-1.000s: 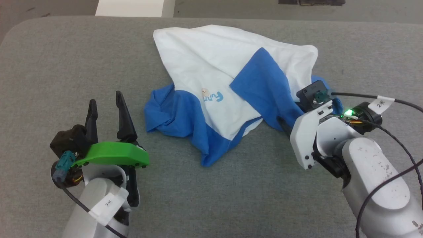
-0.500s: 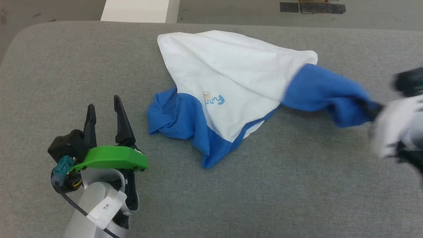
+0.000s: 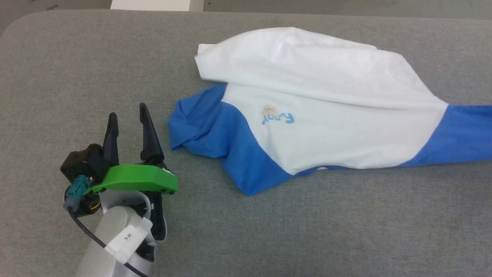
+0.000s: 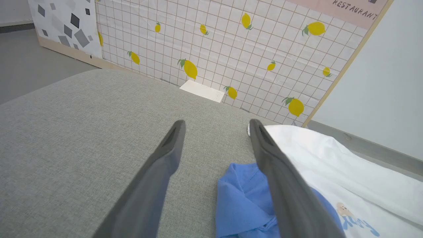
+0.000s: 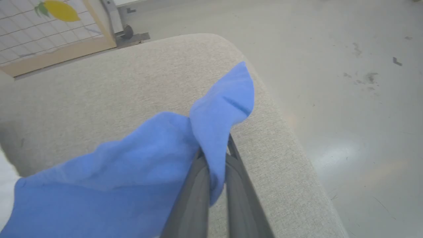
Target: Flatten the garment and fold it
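Head view: I am seeing the garment point(image 3: 326, 96) lying stretched across the grey table point(image 3: 346, 231), its blue sleeve point(image 3: 469, 134) running off frame right; left gripper point(image 3: 128, 111) sitting just beside it, fingers spread, empty. Left wrist view: those fingers standing apart. Right wrist view: right gripper point(image 5: 214, 155) pinching the blue sleeve near the table's corner

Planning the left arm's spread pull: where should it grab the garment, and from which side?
Probably the bunched blue sleeve of the garment, at its outer folds, coming from the robot's left with the fingers of the left gripper low. Those raised folds face it, and the right gripper pinches the opposite sleeve.
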